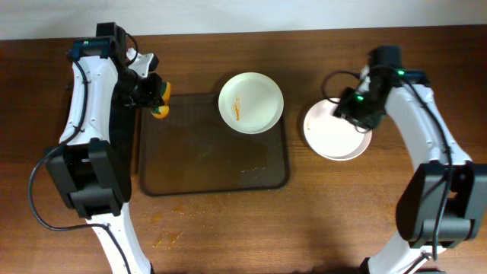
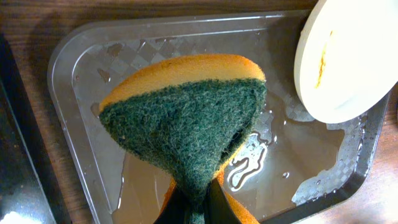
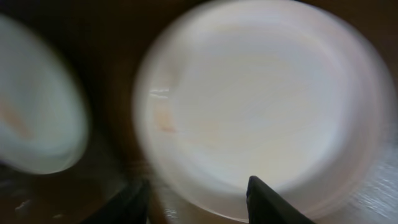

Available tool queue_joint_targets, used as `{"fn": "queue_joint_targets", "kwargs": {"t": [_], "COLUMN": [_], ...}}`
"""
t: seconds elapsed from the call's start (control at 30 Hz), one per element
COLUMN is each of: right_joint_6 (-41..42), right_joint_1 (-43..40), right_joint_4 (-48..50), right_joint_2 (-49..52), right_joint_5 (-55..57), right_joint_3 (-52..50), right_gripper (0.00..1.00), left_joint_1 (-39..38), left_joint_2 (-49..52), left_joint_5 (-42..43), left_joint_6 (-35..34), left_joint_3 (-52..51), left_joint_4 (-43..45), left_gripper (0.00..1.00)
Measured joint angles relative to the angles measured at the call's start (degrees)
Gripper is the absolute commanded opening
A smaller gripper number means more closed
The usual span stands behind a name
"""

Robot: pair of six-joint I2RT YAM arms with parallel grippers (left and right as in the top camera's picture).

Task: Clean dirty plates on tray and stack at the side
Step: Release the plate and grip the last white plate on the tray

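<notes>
Over tray [image 1: 205,161] corner, sponge [image 2: 186,118] pinched in left gripper [image 2: 194,210]; right gripper [image 3: 196,199] spread, empty; risks tipping rim-perched stained plate [image 1: 251,102] when scrubbing.

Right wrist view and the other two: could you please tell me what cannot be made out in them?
- Right wrist: motion blur smears the side plate; leftover stains or a stack beneath cannot be told.
- Left wrist: the sponge hides most of the left gripper; the frame edge cuts off the dirty plate.
- Overhead: water on the tray is too faint to see.
</notes>
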Motion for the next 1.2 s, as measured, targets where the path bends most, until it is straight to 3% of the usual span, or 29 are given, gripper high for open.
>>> {"fn": "queue_joint_targets", "kwargs": {"t": [0.33,0.57,0.97,1.2], "right_joint_6": [16.0,24.4,25.7,23.6], "right_joint_1": [17.7,23.6,24.4,29.8], "right_joint_4": [9.8,10.3,8.9,4.6], "right_joint_2": [0.6,8.3,14.5,14.5], "right_joint_5": [4.4,10.4,4.7,0.7], "right_joint_3": [0.3,0.3,0.3,0.5], "right_gripper": [0.45,0.46,0.41,0.39], "left_joint_1": [-1.2,-1.3,-1.3,-1.3], "left_joint_2": [0.0,0.0,0.0,0.0], "left_joint_5": [0.0,0.0,0.0,0.0], "left_joint_6": [0.0,0.0,0.0,0.0], "left_joint_3": [0.0,0.0,0.0,0.0], "left_joint_4": [0.9,1.4,1.4,1.4], "left_gripper": [0.00,0.01,0.01,0.00]}}
